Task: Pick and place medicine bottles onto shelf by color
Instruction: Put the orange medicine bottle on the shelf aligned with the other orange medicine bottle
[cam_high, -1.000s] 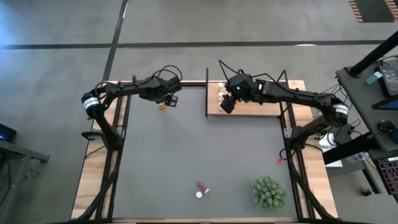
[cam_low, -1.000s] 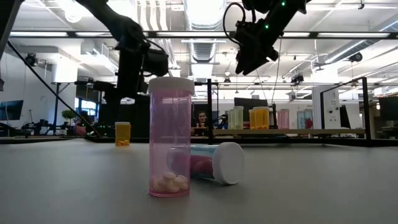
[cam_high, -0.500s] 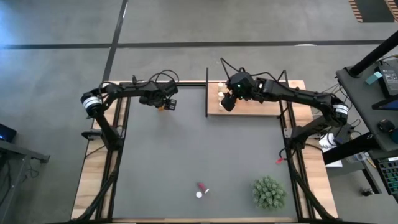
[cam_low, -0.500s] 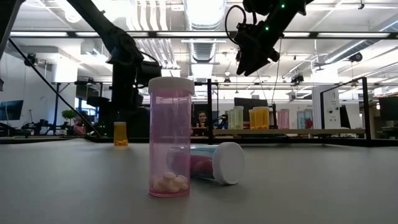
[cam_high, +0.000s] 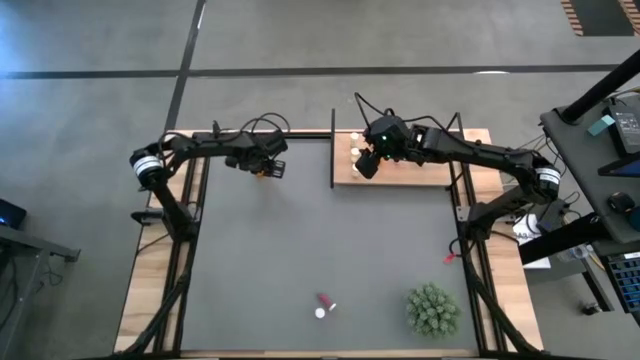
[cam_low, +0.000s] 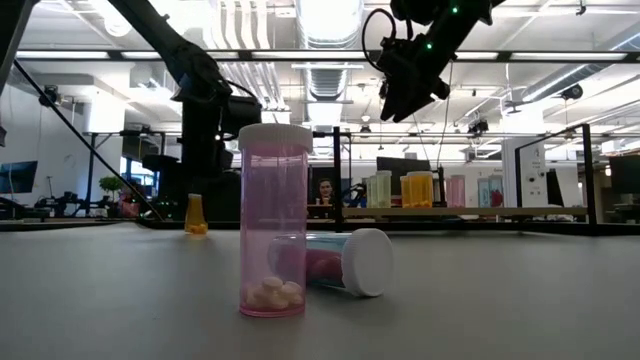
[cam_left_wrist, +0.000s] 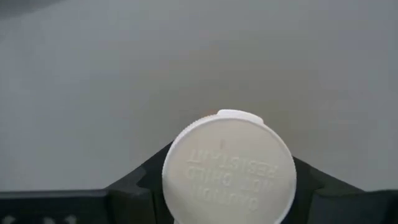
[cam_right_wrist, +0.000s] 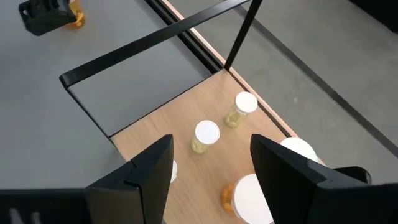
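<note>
1. here, the left gripper (cam_high: 262, 166) sits low over the far left part of the dark mat (cam_high: 320, 250), its fingers (cam_left_wrist: 140, 183) closed against the sides of a small orange bottle (cam_low: 195, 215) whose white cap (cam_left_wrist: 228, 167) fills the left wrist view.
2. the orange bottle stands upright on the mat, well apart from the shelf (cam_high: 420, 172).
3. the right gripper (cam_high: 366, 164) hangs above the left end of the shelf, fingers (cam_right_wrist: 140, 171) apart and holding nothing.
4. the shelf, a light wooden board with black frame posts (cam_right_wrist: 239, 34), lies at the far side of the table (cam_high: 150, 280) and carries several white-capped bottles; two pale ones (cam_right_wrist: 206, 137) stand upright between the right gripper's fingers in the right wrist view, with an orange one (cam_right_wrist: 249, 200) nearer the camera.
5. near the front edge of the mat, a pink bottle (cam_low: 274, 220) stands upright, and a blue bottle (cam_low: 335, 263) lies on its side just behind it.
6. a green spiky plant (cam_high: 432, 310) sits at the front right of the mat.
</note>
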